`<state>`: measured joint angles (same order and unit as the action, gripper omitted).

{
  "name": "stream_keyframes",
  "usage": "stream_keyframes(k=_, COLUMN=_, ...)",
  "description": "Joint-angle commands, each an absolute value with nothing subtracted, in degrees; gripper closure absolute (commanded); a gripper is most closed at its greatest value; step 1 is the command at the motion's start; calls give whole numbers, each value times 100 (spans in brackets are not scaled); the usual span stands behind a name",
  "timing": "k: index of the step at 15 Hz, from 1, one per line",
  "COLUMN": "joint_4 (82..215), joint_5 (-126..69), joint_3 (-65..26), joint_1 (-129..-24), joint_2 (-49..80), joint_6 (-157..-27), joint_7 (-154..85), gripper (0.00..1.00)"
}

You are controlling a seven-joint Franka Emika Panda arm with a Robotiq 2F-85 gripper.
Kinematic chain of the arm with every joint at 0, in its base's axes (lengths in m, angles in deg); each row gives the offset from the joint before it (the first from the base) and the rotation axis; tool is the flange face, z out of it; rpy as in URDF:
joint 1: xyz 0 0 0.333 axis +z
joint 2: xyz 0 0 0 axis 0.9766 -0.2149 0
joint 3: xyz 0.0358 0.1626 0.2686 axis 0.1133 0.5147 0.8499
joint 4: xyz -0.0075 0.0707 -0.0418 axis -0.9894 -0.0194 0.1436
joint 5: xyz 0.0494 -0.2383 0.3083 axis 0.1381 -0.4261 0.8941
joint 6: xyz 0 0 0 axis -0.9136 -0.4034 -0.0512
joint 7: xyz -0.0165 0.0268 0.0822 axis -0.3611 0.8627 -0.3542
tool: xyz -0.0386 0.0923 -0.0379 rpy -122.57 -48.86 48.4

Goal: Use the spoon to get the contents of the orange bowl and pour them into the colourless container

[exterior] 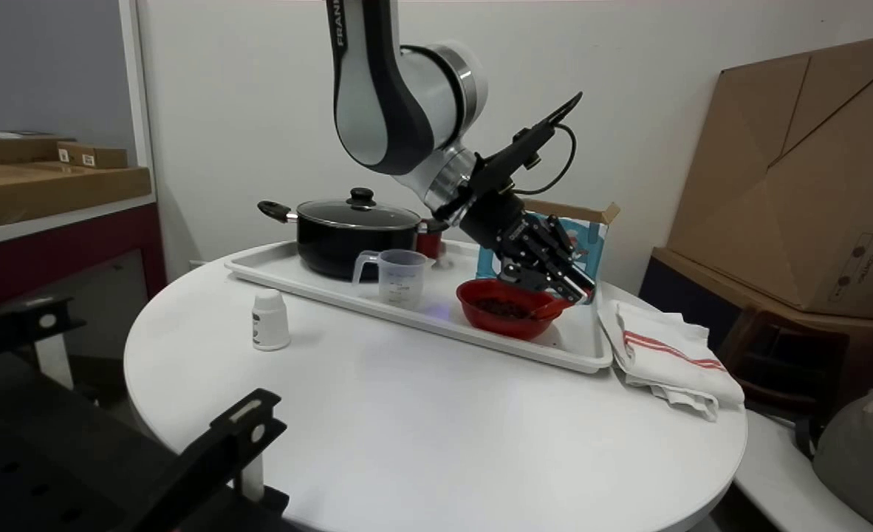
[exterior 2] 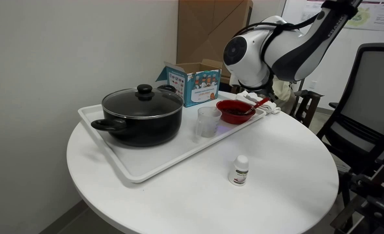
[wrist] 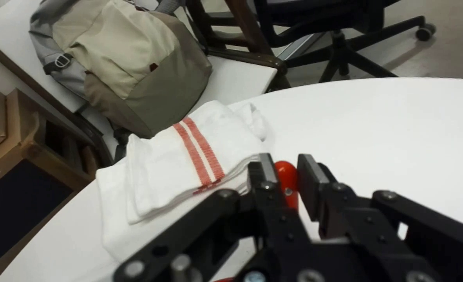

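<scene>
Fingers (wrist: 310,178), lower centre in the wrist view, clamp the spoon (exterior 2: 257,105), likely light, stiff and slippery, by its red handle (wrist: 287,178), the sensible hold.

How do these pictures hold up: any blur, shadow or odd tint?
In both exterior views, a violet tint shows on the tray beside the clear cup; in an exterior view, the bottle casts a faint, soft shadow, its label too blurred to read; in the wrist view, the nearest parts of the claw look soft, while the towel is crisper.
</scene>
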<state>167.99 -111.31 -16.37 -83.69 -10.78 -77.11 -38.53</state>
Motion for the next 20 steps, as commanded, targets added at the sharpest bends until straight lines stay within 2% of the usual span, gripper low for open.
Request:
stream_keyframes(k=1, joint_4=16702, joint_5=-10399, joint_3=-1563, joint_1=-8356, joint_2=-1084, joint_6=-7461, joint_7=-4247, gripper=91)
stream_keyframes(k=20, joint_4=15660, joint_5=-7823, joint_3=-1661, joint_1=-8394, joint_2=-1311, joint_6=-6885, joint_7=-5180, gripper=91)
